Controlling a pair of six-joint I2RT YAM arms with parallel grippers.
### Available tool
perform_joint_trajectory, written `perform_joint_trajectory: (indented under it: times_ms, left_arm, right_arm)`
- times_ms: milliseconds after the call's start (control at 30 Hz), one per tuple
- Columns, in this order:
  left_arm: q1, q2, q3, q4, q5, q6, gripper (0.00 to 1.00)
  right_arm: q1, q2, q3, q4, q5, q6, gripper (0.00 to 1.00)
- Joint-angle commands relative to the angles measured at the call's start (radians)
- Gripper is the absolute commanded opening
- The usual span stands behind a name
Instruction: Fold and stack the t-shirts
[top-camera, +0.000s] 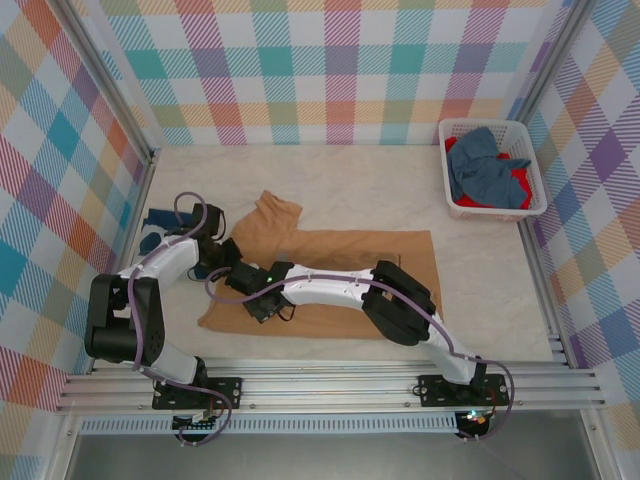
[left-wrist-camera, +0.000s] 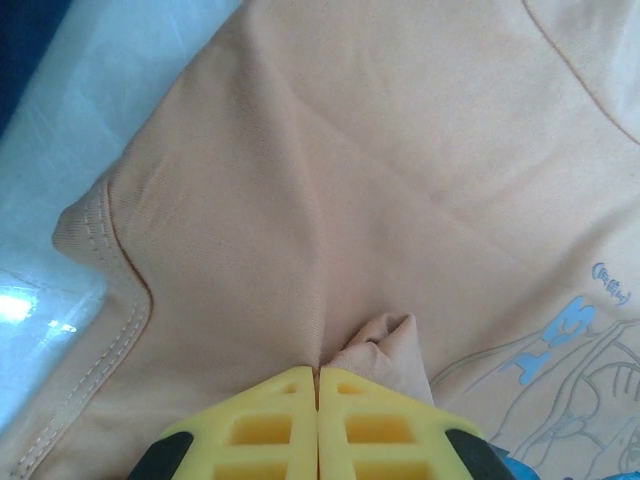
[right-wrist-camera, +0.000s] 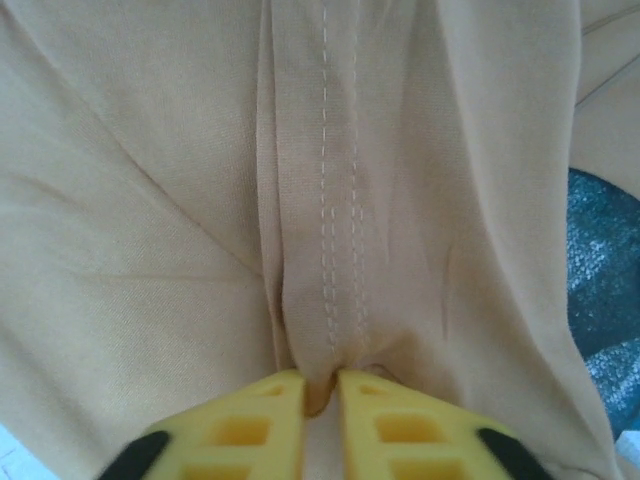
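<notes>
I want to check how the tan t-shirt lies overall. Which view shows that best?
Top external: most of the tan t-shirt shows, spread on the table. Left wrist shows a pinched fold near its print; right wrist, a pinched stitched seam.

Tan t-shirt (top-camera: 400, 250) (rumpled) lies on table (top-camera: 350, 180).

A lab test booth: plaid walls (top-camera: 330, 70), aluminium frame rails (top-camera: 330, 385).

The tan shirt (top-camera: 370, 250) has a blue and white picture (left-wrist-camera: 560, 345). A blue shirt (top-camera: 485, 168) and a red shirt (top-camera: 518, 180) lie in the white basket (top-camera: 485, 124).
</notes>
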Motion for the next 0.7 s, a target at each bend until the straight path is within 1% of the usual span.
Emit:
perform_joint_trajectory:
  times_ms: [0,67,133,200,400,600,633,667]
  left_arm:
    - [0.014,-0.007,0.046,-0.059,-0.003,0.015,0.08]
    - [0.016,-0.001,0.062,-0.081,-0.015,0.012,0.08]
    - [0.015,0.007,0.075,-0.094,-0.018,0.014,0.11]
    - [0.015,0.016,0.090,-0.109,-0.030,0.007,0.15]
    - [0.015,0.053,0.111,-0.120,-0.024,0.007,0.17]
    - [0.012,0.066,0.111,-0.119,-0.015,0.016,0.15]
    - [0.011,0.066,0.116,-0.131,-0.026,0.017,0.17]
    - [0.012,0.060,0.118,-0.142,-0.041,0.019,0.20]
  right_arm:
    - [-0.005,-0.007,0.032,-0.023,0.018,-0.003,0.07]
    - [-0.017,-0.030,0.027,-0.021,-0.005,-0.003,0.05]
    - [-0.036,-0.048,0.026,-0.022,-0.051,-0.002,0.04]
    - [-0.058,-0.061,0.021,-0.013,-0.127,-0.004,0.03]
    - [-0.108,-0.065,0.012,0.016,-0.358,-0.012,0.02]
    - [-0.148,-0.088,-0.025,0.038,-0.398,0.031,0.00]
    - [-0.151,-0.091,-0.027,0.037,-0.396,0.033,0.00]
    - [-0.159,-0.096,-0.030,0.036,-0.398,0.038,0.00]
